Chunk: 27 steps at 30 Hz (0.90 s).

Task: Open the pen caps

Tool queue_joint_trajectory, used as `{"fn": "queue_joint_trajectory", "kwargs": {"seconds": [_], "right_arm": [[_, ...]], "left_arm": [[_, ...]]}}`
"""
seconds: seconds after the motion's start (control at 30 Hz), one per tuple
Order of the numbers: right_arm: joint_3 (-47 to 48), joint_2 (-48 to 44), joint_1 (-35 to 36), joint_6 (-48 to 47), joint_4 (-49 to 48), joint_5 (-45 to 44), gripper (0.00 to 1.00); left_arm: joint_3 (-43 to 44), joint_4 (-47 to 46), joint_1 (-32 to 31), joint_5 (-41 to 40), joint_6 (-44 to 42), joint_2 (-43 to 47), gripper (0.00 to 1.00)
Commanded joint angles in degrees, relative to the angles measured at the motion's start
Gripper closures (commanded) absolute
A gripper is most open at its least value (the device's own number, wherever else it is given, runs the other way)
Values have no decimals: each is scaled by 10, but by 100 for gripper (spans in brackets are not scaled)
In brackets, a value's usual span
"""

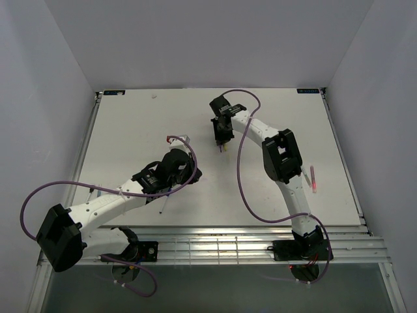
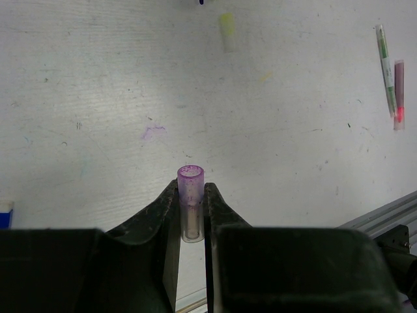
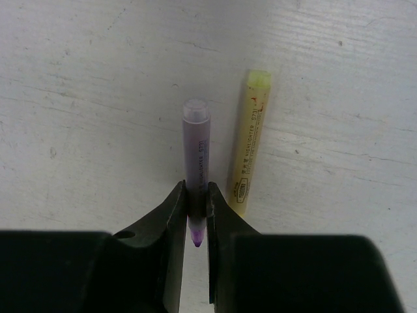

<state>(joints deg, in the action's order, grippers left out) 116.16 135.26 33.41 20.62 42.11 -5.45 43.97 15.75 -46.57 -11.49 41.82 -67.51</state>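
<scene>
White scuffed table point(image 1: 130, 124), pale walls point(image 1: 195, 39); left end effector point(image 2: 191, 193) clamps purple cap point(image 2: 190, 177), right end effector point(image 3: 196, 195) purple pen point(image 3: 197, 140).

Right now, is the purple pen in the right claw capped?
No, the purple pen shows its bare tip in the right gripper; the left gripper holds a purple cap.

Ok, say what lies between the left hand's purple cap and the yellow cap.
Only bare, scuffed table separates purple cap from yellow cap, in the left wrist view.
</scene>
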Motion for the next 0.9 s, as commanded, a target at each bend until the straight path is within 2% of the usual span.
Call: {"fn": "queue_joint_trajectory", "kwargs": {"seconds": [0.0, 0.3, 0.6, 0.87], "right_arm": [[20, 8, 3, 4, 4, -11, 89], [20, 17, 5, 1, 6, -18, 83], [17, 14, 5, -1, 3, -11, 68], [20, 9, 6, -6, 0, -6, 65]], "left_arm": [[-5, -11, 3, 5, -2, 25, 100], [-5, -15, 4, 12, 0, 20, 100], [-5, -18, 6, 18, 2, 15, 100], [-5, -17, 7, 20, 5, 13, 100]]}}
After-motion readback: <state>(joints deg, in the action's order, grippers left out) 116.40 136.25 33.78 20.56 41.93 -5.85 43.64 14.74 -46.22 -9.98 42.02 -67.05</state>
